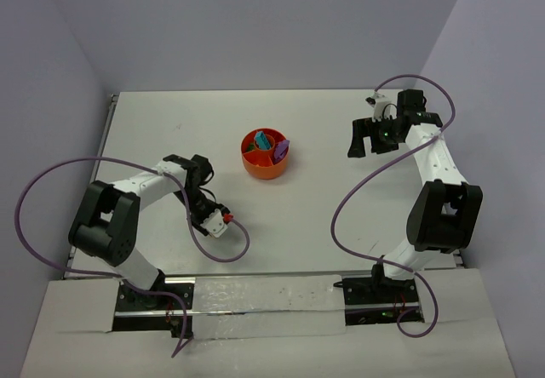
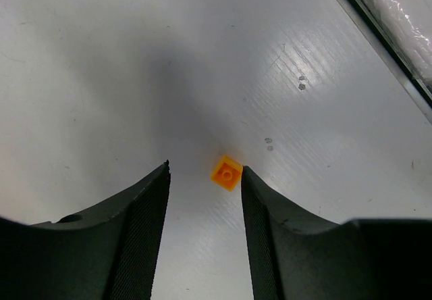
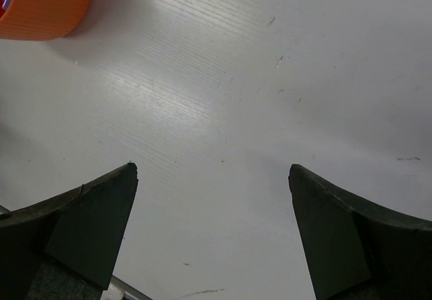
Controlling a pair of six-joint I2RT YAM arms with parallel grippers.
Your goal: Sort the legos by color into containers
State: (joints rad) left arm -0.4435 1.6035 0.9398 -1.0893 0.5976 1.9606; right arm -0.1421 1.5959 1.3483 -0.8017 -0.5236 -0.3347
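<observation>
- I see one tiny orange brick point(image 2: 227, 172) lying flat, hollow side up.
- The orange bowl point(image 1: 264, 170) holds a teal piece point(image 1: 261, 140); a purple block point(image 1: 281, 149) seems propped on its rim.

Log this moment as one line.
left gripper: open over orange brick, ungripped | right gripper: open, empty | bowl: partly filled

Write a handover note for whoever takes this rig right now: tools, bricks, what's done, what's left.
Left tool: open, an orange brick lying loose on the table between its tips.
Right tool: open, empty, right of the bowl.
Done: teal brick and purple brick are in the bowl.
Left: grip the orange brick and drop it in; no other loose bricks seen.
</observation>
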